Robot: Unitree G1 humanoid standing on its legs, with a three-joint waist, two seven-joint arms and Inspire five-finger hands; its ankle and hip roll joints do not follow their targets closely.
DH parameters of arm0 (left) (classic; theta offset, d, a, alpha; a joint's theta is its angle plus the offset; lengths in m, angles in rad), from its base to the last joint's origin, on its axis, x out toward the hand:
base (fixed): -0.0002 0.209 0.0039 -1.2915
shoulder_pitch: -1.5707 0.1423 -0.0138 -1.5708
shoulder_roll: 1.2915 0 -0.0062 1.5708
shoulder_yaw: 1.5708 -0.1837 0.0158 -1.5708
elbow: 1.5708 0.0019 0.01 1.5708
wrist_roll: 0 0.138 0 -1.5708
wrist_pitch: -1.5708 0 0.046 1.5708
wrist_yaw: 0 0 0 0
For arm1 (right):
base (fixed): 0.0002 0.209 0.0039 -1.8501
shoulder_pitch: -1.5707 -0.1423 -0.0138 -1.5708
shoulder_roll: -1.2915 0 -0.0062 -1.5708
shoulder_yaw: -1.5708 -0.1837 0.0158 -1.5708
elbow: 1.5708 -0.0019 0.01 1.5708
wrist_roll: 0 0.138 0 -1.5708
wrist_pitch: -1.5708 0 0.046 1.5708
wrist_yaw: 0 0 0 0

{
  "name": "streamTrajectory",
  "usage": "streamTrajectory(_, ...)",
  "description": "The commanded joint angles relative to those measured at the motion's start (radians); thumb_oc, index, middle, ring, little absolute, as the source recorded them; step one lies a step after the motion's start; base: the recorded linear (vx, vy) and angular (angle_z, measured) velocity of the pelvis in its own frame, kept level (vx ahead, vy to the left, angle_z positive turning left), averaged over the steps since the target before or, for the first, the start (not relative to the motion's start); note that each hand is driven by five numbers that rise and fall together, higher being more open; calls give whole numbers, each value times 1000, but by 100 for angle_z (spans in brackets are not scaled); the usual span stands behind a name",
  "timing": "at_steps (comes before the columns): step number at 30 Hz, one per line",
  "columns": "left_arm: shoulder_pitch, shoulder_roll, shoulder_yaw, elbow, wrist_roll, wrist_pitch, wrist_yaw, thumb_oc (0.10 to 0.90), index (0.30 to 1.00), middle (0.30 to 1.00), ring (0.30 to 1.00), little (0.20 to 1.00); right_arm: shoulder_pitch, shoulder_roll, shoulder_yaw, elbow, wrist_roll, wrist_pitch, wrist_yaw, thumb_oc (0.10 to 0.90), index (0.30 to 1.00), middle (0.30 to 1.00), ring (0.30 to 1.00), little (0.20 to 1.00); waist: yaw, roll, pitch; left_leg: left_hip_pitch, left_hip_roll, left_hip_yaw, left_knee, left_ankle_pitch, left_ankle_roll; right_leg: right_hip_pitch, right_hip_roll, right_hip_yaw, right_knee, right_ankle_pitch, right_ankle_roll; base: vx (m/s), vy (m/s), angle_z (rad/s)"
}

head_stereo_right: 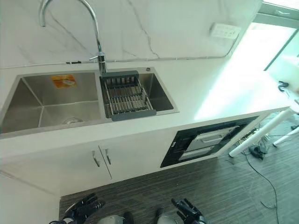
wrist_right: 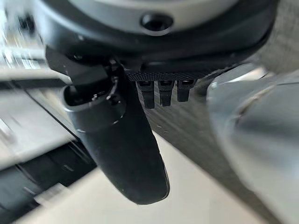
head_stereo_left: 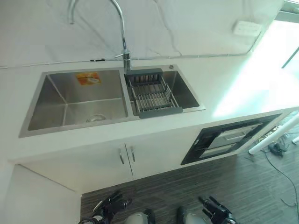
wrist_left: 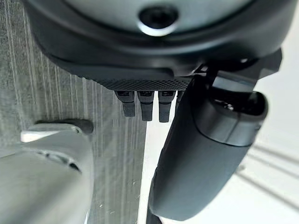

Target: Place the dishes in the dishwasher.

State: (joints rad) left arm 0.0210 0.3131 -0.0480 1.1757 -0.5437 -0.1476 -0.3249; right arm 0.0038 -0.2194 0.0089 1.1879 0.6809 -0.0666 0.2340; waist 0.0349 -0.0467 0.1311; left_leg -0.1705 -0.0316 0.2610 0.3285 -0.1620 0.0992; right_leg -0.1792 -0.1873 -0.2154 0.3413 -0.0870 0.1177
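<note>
Both hands are dark, near-black. The left hand has a rounded, glossy housing with a round recessed screw set in a pale ring; below it runs a strip of fine dotted texture, from which short, squared black fingers hang in a row. Beside them stands a thick, smooth thumb — matt charcoal, blunt-tipped. The right hand matches: same screw, dotted strip, stubby fingers, bulky thumb beside them.

A: Sink?
B: Double sink set in counter, faucet behind, rack in right basin.
A: Below?
B: Cabinet doors under sink, dishwasher to their right.
</note>
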Motion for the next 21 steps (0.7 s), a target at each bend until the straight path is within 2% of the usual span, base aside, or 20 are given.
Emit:
streamTrajectory(1,-12,-24,13,-4,-28,10,9,800,900,900,900,900,-94,-53,-51,10,-128,-138,-95,800,900,900,900,900,23,10,13,88,104,-97,-28,-108,-115,78,-8,-23,-41,-55,29,51,-134,6)
streamTrajectory(4,-6,-52,45,36,-51,21,6,800,900,900,900,900,-79,-35,-51,31,-86,-104,-40,800,900,900,900,900,23,13,-12,102,105,-102,-28,-113,-124,98,1,-17,-41,-78,14,82,-136,14)
streamTrajectory(6,2,-68,78,70,-56,34,8,800,900,900,900,900,-56,-19,-16,39,-173,-121,-9,800,900,900,900,900,22,18,-31,113,113,-104,-28,-108,-133,116,5,-24,-41,-93,5,85,-140,21)
streamTrajectory(12,-9,-74,82,88,-41,43,29,800,900,900,900,900,-37,-30,46,62,-344,-105,-45,800,900,900,900,900,31,24,-47,120,117,-127,-28,-101,-144,141,5,-47,-41,-113,-5,31,-55,15)
streamTrajectory(16,-26,-76,70,92,4,46,41,800,900,900,900,900,-18,-39,44,74,-378,-100,-78,800,900,900,900,900,44,31,-51,114,112,-155,-28,-95,-147,153,2,-73,-41,-121,-8,-1,19,18)
streamTrajectory(21,-42,-71,79,115,33,59,77,800,900,900,900,900,0,-49,39,78,-402,-116,-42,800,900,900,900,900,49,29,-57,106,108,-181,-28,-89,-147,154,4,-89,-41,-129,-9,-8,21,17)
